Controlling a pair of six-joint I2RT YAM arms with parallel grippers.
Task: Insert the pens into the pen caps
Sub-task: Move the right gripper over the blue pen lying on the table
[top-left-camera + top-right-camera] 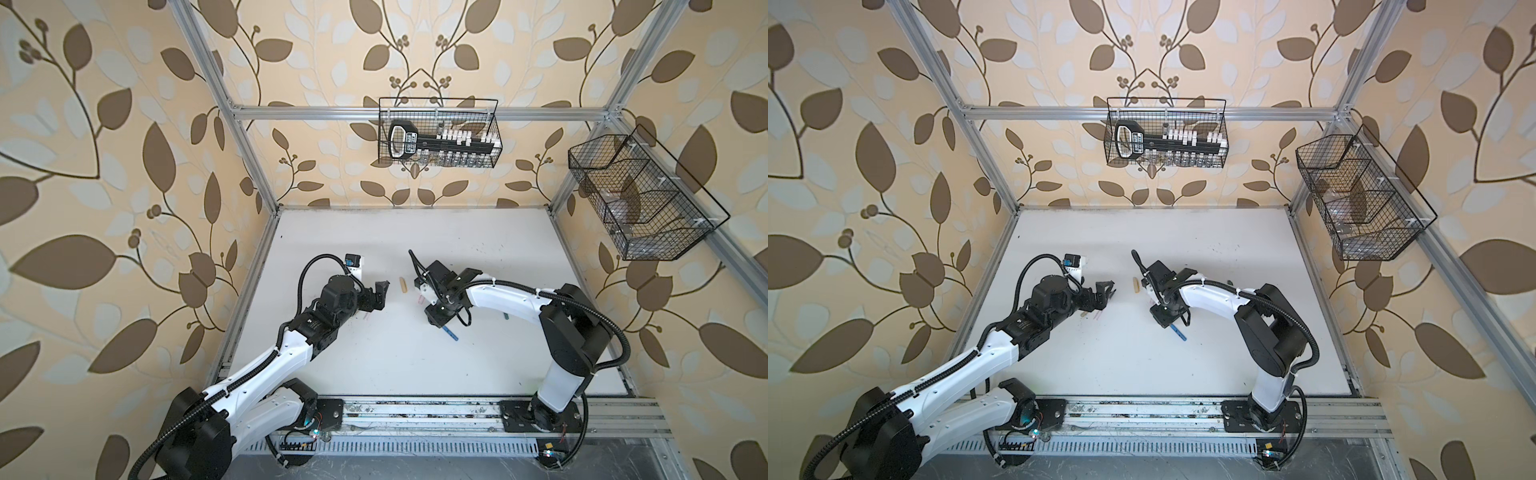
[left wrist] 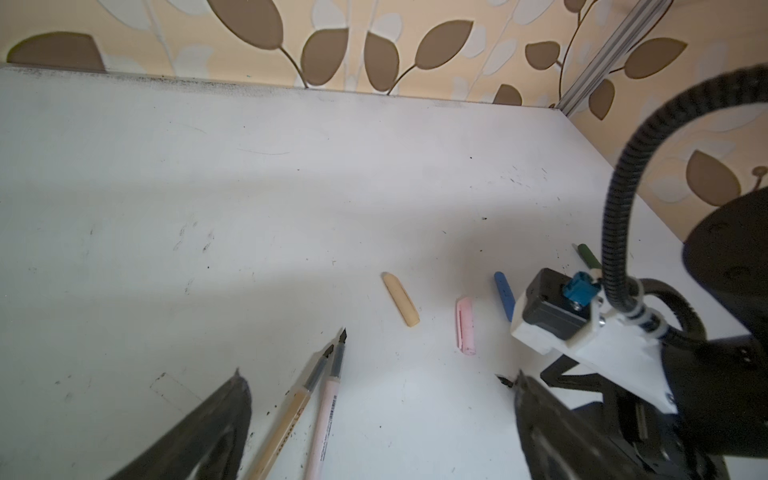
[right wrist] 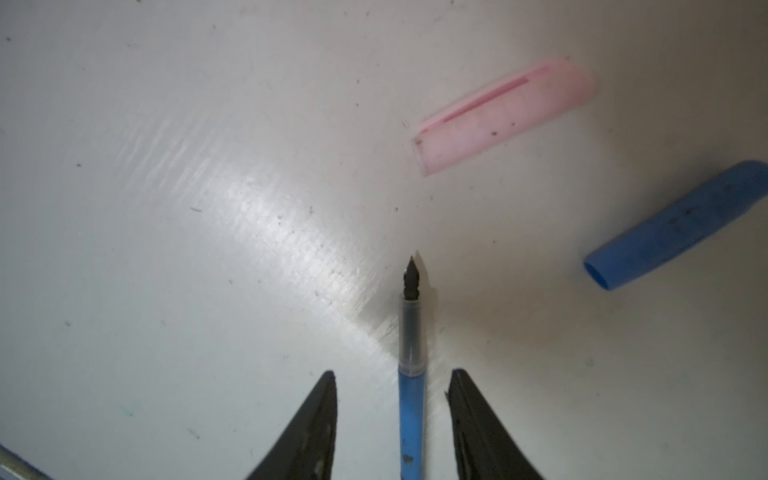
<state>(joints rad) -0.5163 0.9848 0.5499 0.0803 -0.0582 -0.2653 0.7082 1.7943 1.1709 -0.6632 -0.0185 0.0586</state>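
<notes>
My right gripper (image 3: 392, 372) stands open astride the blue pen (image 3: 411, 407), with a gap on each side of the barrel. The pen lies on the table with its dark nib pointing away from the jaws. Beyond it lie the pink cap (image 3: 503, 114) and the blue cap (image 3: 677, 226). My left gripper (image 2: 379, 374) is wide open and holds nothing; it hovers over the tan pen (image 2: 286, 419) and the pink pen (image 2: 326, 415), which lie side by side. The tan cap (image 2: 401, 299) rests farther out. A dark green piece (image 2: 587, 255) shows partly behind the right wrist. In a top view the blue pen (image 1: 451, 333) sticks out from under the right wrist.
A wire basket (image 1: 438, 133) with a black tool hangs on the back rail. Another wire basket (image 1: 640, 195) hangs on the right frame. Aluminium posts stand at the table corners and a metal rail (image 1: 415, 415) runs along the front edge.
</notes>
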